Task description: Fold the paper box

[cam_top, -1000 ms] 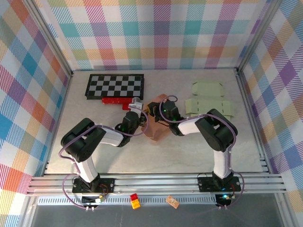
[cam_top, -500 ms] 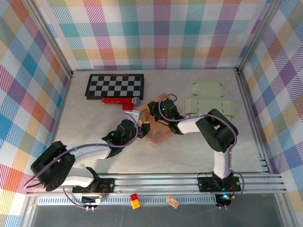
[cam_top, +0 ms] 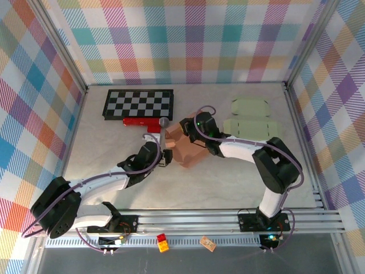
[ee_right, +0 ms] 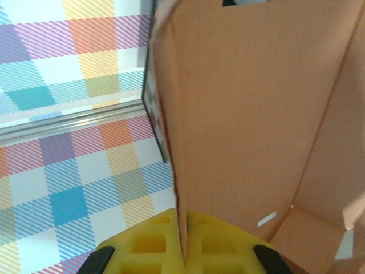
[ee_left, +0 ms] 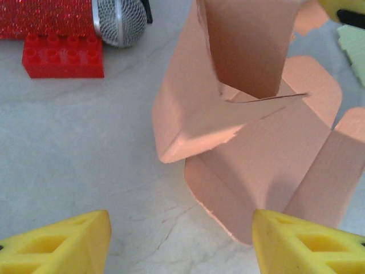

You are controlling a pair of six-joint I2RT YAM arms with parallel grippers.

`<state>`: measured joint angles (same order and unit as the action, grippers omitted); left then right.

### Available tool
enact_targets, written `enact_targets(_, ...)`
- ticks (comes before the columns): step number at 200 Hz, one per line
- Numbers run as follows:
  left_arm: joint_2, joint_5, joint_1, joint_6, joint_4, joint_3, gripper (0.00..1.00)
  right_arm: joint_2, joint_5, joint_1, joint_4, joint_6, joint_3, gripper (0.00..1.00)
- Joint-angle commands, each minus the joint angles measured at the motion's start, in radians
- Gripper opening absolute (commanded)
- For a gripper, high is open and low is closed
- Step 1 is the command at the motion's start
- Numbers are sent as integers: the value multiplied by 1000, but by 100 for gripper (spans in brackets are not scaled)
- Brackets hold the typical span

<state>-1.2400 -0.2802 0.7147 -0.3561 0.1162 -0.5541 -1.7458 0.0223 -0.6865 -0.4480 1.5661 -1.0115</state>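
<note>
Since this is thin cardboard, the paper box (cam_top: 188, 153) should handle as very light and only stiff across each flat panel. It hinges freely at the creases, dents if squeezed hard, and probably skates on the smooth table (cam_top: 239, 171) when pushed.

At far left of the top view sits a checkerboard (cam_top: 138, 103), with a red brick (ee_left: 63, 57) and a microphone (ee_left: 118, 23) just in front of it, near the box but apart from it.

Next is the left gripper (ee_left: 182, 246): jaws spread wide, nothing pinched, hovering just short of the box's near flaps.

The box is mid-table between the two grippers, half erected. Its base and rounded flaps lie flat on the table, one wall stands up, and a folded corner sticks out toward the brick. The long axis looks diagonal in the top view, from far-left to near-right, though I can't be exact. The open side faces up.

The right gripper (ee_right: 183, 242) is pressed together on the top edge of the raised wall, with cardboard sandwiched between the yellow pads.

To the right, green flat blanks (cam_top: 251, 117) lie well apart and untouched.

Best hold, in my judgement, is a panel edge close to a crease, pinched lightly as the right claw does. The rounded flap tips are a poor hold, since they would just bend. The left claw should take the loose wall near its fold line while the right steadies the box.
</note>
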Motion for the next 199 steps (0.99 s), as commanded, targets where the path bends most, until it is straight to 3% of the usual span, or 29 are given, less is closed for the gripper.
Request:
enact_targets(1,-20,30,-28,-24,-29,-45,66,37,1,7,112,-39,-38,0)
enact_targets(23,-23,52,-68,-22,-26,-45,64,-7,-24,13,64,-44,-41,0)
enact_targets(86,-37,216,-201,25,-41,-46,46,-116,-39,15,-166,-68,6,0)
enact_targets(133,-150,254,-235,86,2,-72,48,-213,-23,12,-494,-105,89,0)
enact_targets(199,-251,336,-231,95,152,-87,52,-215,-22,8,-544,-101,139,0)
